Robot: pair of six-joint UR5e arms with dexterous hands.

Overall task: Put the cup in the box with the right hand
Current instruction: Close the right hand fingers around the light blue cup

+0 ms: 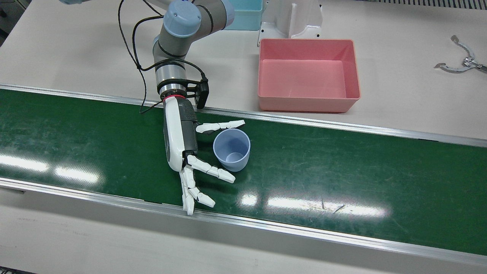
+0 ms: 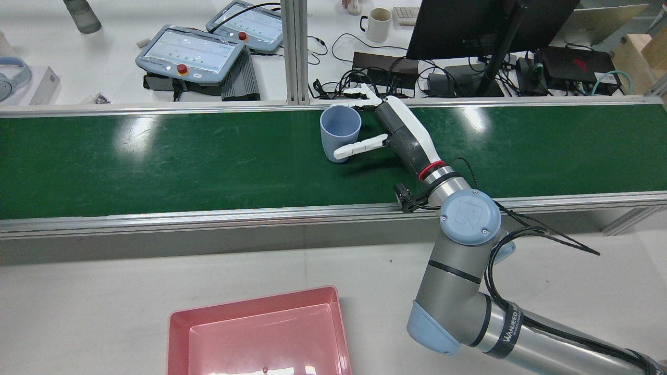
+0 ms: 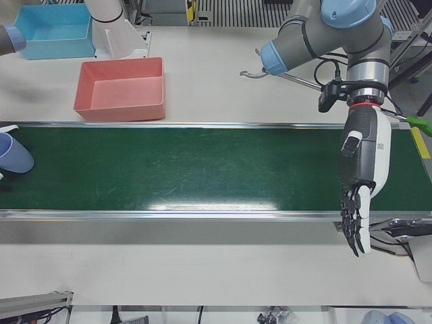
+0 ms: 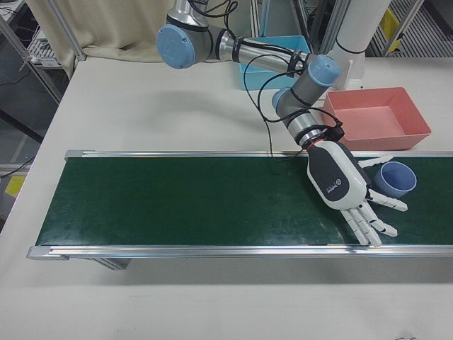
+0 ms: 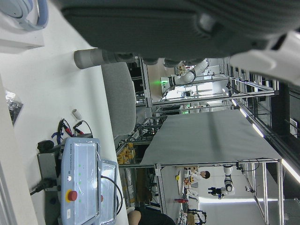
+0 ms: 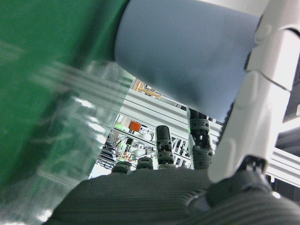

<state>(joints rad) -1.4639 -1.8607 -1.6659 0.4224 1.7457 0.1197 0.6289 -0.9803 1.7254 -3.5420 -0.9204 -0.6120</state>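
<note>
On the green belt [image 1: 342,167], the right hand [image 1: 179,140] lies beside the upright cup [image 1: 231,149], fingers [image 1: 211,170] spread wide, holding nothing

- One cup [image 1: 231,149] (pale blue, upright on the belt)
- Two boxes: one pink [image 1: 307,74], one blue [image 1: 246,13]
- Two hands: right [image 1: 182,142], left [image 3: 363,177]
- One belt [image 1: 342,175]

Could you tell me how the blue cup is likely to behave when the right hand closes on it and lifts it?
The cup looks like thin, smooth plastic and is empty, so it is probably light and rigid. It tapers toward its base, so it may slide down in a loose grip. Standing upright on the belt with the right hand open beside it, a sideways nudge could tip it.
</note>
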